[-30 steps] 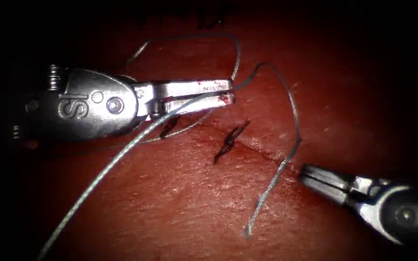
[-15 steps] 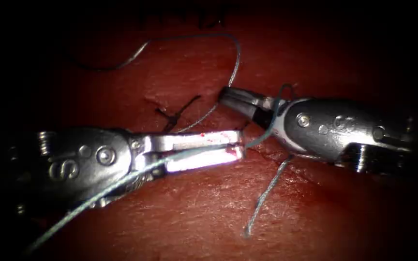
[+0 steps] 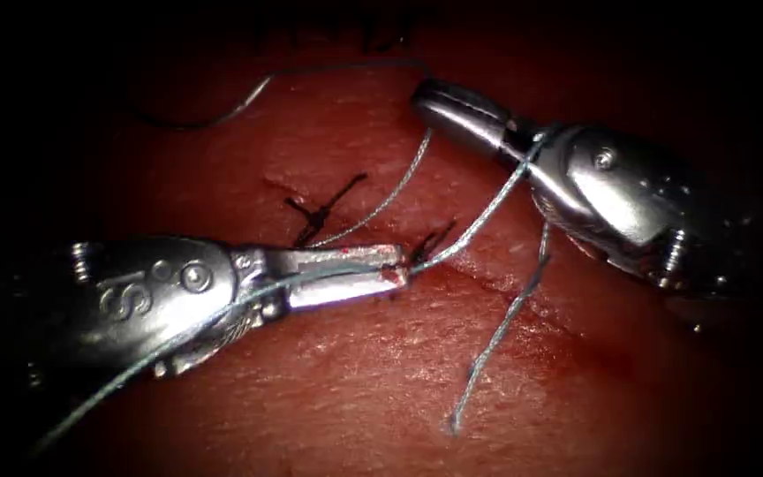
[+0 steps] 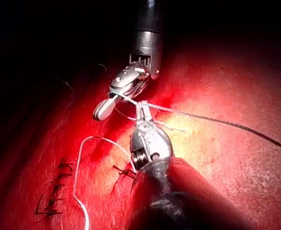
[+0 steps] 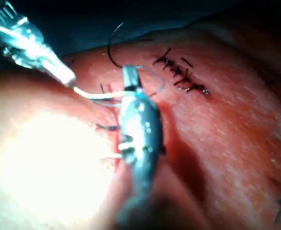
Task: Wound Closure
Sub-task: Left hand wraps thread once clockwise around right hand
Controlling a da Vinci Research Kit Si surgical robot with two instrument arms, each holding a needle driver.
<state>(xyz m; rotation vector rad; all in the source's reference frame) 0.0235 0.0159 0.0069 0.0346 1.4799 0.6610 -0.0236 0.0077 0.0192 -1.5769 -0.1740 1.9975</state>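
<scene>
Your left silver steel claw (image 3: 395,269) is clenched on the grey-blue braided thread (image 3: 474,221), which wraps over your right claw (image 3: 430,93), itself closed and grasping nothing you can see, above the dark knotted stitches (image 3: 320,212) on the wet red tissue (image 3: 355,371).

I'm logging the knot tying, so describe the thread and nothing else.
The thread is thin, grey-blue and twisted. The left tool holds it with shut jaws; from there it runs taut up over the right tool, wrapping its neck. A loose frayed tail lies on the tissue. Another strand runs to a stitch.
</scene>
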